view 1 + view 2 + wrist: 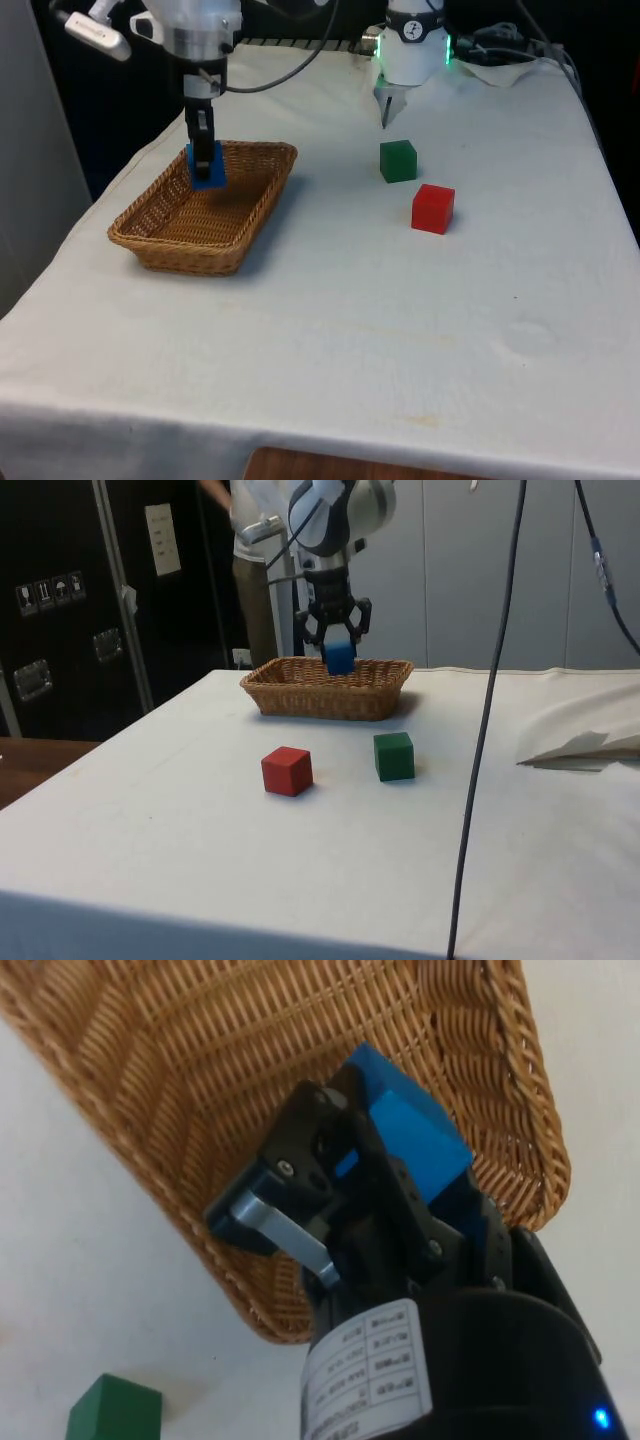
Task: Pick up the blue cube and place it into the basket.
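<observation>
You had black two-finger gripper (pixel 205 165) clamped on small blue cube (pixel 340 658), hanging over far end of woven wicker basket (pixel 150 240), above its floor. Placing step was in hand. Your next move, likely: lower slightly, open fingers, let cube drop inside.

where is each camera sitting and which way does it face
Front view: fixed, looks across the table at the arm; the gripper holds the blue cube over the basket.
Side view: fixed at the table's side, facing dark cabinets; arm and gripper show.
Wrist view: on the wrist, looking down past the fingers into the basket.
Front and side share the green cube and red cube.
</observation>
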Tool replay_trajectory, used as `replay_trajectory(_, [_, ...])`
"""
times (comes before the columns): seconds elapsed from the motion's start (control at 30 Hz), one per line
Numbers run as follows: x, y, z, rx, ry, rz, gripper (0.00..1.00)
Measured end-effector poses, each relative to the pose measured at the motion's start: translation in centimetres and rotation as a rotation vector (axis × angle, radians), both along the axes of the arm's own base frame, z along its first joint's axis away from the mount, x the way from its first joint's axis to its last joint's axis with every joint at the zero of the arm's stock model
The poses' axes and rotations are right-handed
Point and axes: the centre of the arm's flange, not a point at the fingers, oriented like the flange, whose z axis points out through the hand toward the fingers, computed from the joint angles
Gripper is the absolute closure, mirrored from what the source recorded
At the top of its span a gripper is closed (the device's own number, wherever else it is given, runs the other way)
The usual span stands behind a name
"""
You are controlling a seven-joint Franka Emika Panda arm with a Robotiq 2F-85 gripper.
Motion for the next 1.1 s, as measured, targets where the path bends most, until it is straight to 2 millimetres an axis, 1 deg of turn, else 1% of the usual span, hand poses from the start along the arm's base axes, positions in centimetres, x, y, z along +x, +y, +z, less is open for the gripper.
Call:
replay_trajectory(0.03, [-0.1,-0.2,-0.4,-0.003,0.002,-0.003,0.98])
replay_trajectory(0.17, [-0.1,-0.6,-1.0,-0.011,0.000,-0.009,0.98])
replay_trajectory(0.4, [-0.3,-1.1,-1.7,-0.010,0.000,-0.028,0.98])
replay_trajectory(0.83, [-0.3,-1.0,-2.4,0.006,-0.001,-0.049,0.98])
replay_trajectory(0.87, [-0.2,-1.0,-2.5,0.007,-0.001,-0.048,0.97])
replay_trajectory(0.9, [-0.2,-1.0,-2.5,0.007,-0.001,-0.049,0.91])
replay_trajectory(0.93, [-0.2,-1.0,-2.5,0.007,-0.001,-0.049,0.83])
replay_trajectory(0.97, [-0.2,-0.9,-2.6,0.007,0.000,-0.048,0.83])
replay_trajectory(1.03, [0.0,-0.9,-2.6,0.006,-0.001,-0.048,0.64])
replay_trajectory(1.07, [0.0,-1.0,-2.7,0.006,0.000,-0.048,0.44])
replay_trajectory(1.1, [0.0,-1.0,-2.8,0.007,0.002,-0.049,0.34])
